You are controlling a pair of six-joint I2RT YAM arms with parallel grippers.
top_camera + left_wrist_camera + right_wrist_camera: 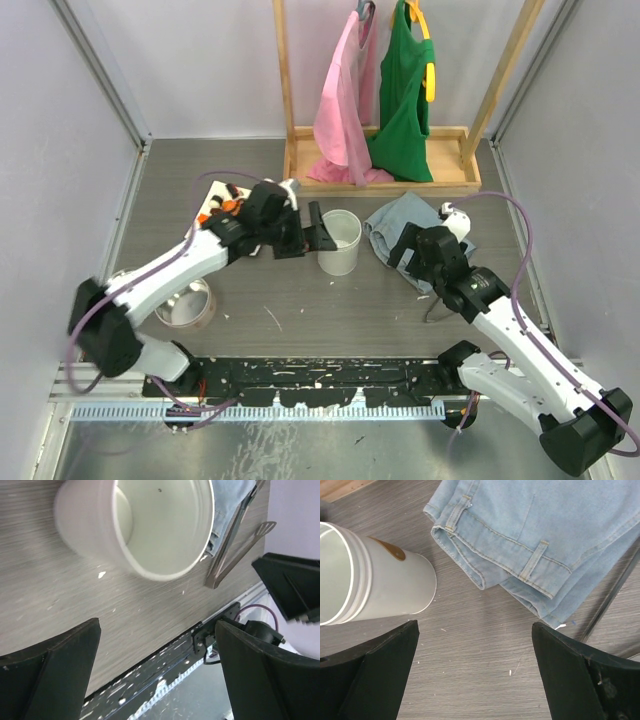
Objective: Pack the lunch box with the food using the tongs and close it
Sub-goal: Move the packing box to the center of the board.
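Both grippers empty, jaws wide apart; nothing packed.
Left gripper (157, 627) faces white tub (150, 525); tongs (216, 577) untouched beside right gripper (475, 627); food (228, 206) behind left gripper; closing also left.

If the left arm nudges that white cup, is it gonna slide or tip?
Likely tips if pushed high: the white cup stands upright, taller than wide. It looks empty inside, so probably light and easy to shove. Once down, its round wall would probably roll.
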